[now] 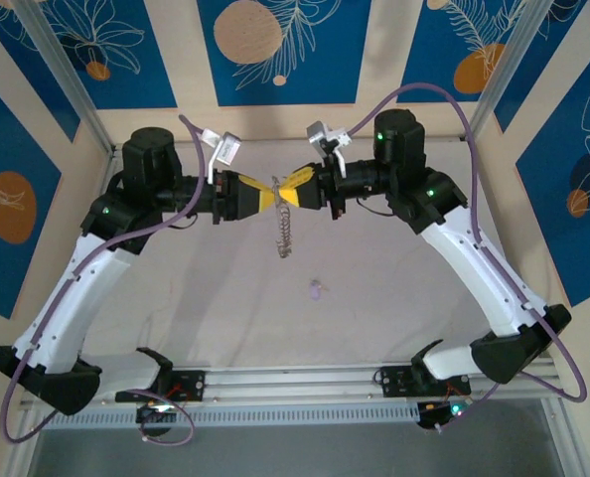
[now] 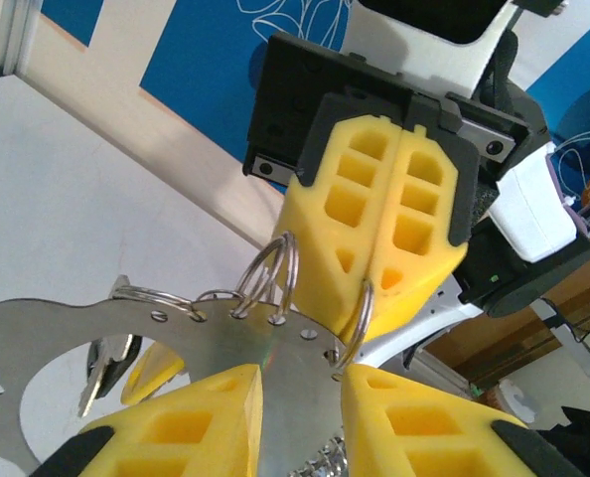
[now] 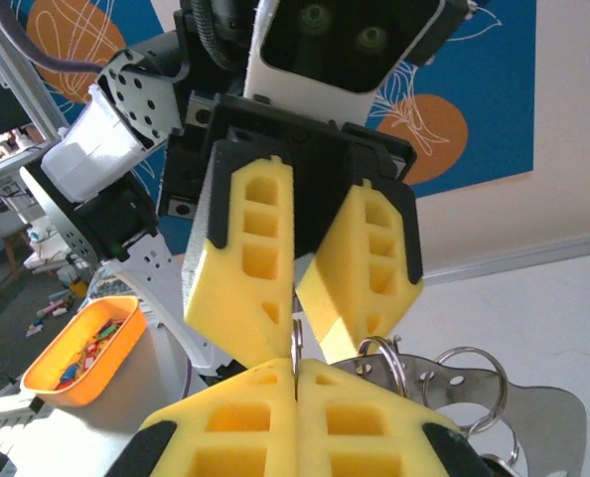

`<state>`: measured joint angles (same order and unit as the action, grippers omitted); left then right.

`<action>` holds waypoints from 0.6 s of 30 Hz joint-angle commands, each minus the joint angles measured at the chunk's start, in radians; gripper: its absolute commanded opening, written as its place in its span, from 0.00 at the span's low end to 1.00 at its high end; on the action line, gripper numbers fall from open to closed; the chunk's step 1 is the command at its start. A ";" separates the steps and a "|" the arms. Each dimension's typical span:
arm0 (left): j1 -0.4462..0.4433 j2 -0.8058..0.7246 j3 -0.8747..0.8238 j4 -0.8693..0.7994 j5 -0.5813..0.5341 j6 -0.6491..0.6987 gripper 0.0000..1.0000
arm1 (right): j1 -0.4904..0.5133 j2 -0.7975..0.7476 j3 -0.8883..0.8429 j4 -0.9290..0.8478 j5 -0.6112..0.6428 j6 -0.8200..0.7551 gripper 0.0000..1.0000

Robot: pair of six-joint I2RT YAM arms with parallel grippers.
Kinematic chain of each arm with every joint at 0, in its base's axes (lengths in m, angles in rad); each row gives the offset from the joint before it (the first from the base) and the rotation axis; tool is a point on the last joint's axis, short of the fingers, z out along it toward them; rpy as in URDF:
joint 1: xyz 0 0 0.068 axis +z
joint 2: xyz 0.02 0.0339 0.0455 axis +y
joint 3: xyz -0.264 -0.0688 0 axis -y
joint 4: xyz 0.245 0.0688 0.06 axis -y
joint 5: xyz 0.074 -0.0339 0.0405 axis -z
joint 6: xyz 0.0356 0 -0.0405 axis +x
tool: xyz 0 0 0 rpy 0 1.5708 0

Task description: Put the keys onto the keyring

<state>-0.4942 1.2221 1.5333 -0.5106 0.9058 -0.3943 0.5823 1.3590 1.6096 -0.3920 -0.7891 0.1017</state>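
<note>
Both grippers meet in mid-air above the table's far middle. The keyring is a flat silvery plate (image 2: 225, 348) with holes that carry several split rings, and a beaded chain (image 1: 283, 238) hangs from it. My left gripper (image 2: 300, 397) has the plate between its yellow fingers, closing on it. My right gripper (image 3: 297, 373) faces it, shut on one split ring (image 3: 297, 338) at the plate's edge. One pale lilac key (image 1: 317, 289) lies loose on the table in front of the grippers. A small metal piece (image 2: 106, 368) hangs under the plate; I cannot tell what it is.
The white table (image 1: 394, 298) stretches below the hanging chain. An aluminium rail (image 1: 295, 383) runs along the near edge between the arm bases. An orange bin (image 3: 86, 348) with small parts stands off the table. Purple cables (image 1: 454, 104) loop over both arms.
</note>
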 commanded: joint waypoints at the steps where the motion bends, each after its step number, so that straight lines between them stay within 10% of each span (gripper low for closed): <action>1: -0.010 -0.045 -0.082 0.154 -0.007 -0.038 0.27 | 0.039 -0.057 -0.061 0.007 0.016 -0.034 0.00; 18: -0.275 -0.424 -0.660 0.383 -0.276 0.170 0.21 | 0.210 -0.450 -0.707 0.432 0.161 -0.029 0.00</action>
<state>-0.7410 0.8368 0.9020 -0.1989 0.7296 -0.2695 0.7849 0.9668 0.9104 -0.0891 -0.6312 0.0528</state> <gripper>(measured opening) 0.216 0.048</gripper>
